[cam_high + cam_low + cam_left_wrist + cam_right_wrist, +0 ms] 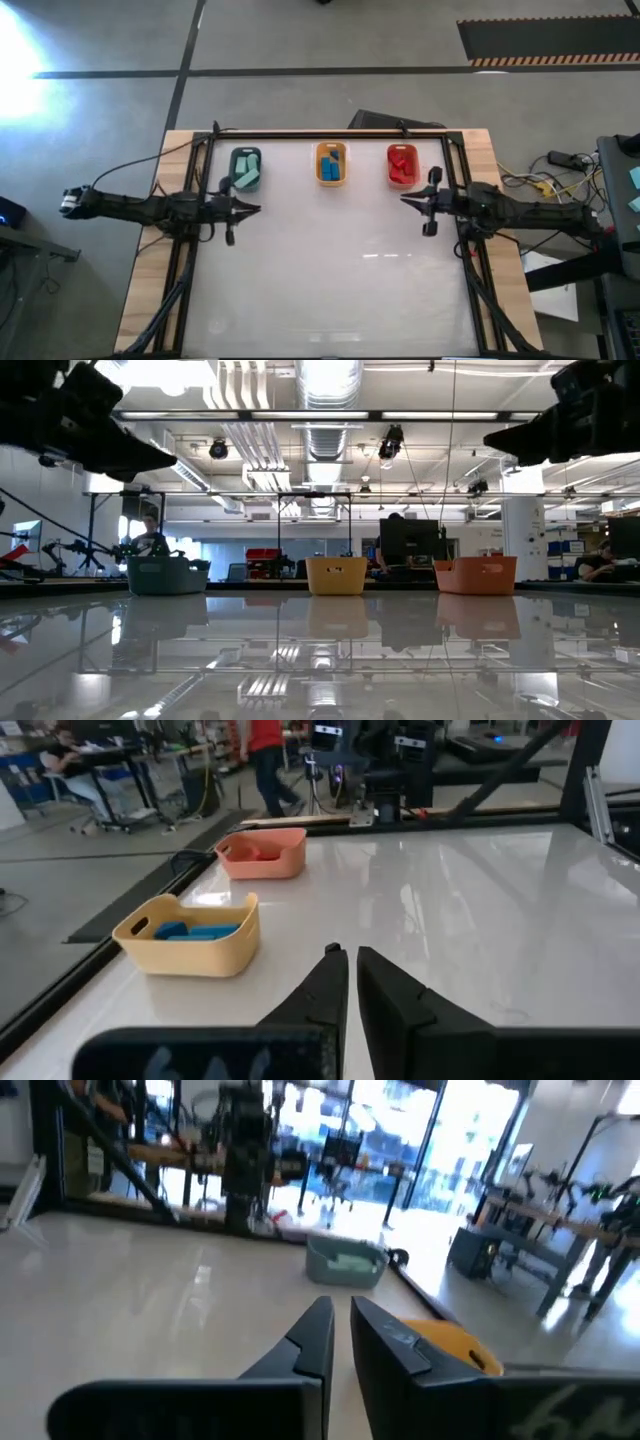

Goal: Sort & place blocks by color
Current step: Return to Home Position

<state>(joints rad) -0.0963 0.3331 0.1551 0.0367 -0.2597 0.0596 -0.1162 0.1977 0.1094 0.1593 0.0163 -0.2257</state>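
Note:
Three trays stand in a row at the table's far side. The dark teal tray [245,168] holds pale mint blocks [350,1261]. The yellow-orange tray [332,163] holds blue blocks [195,931]. The orange-red tray [402,165] holds red blocks [403,166]. My left gripper [255,209] hovers shut at the table's left side, near the teal tray, pointing toward the table's middle. My right gripper [405,200] hovers shut at the right side, near the orange-red tray, pointing toward the left one. Neither has anything between its fingers.
A black frame rail [330,133] runs round the white tabletop. The wide middle and near part of the table [330,280] lies between the arms. Cables [540,183] lie off the right edge. People [265,760] are in the room beyond.

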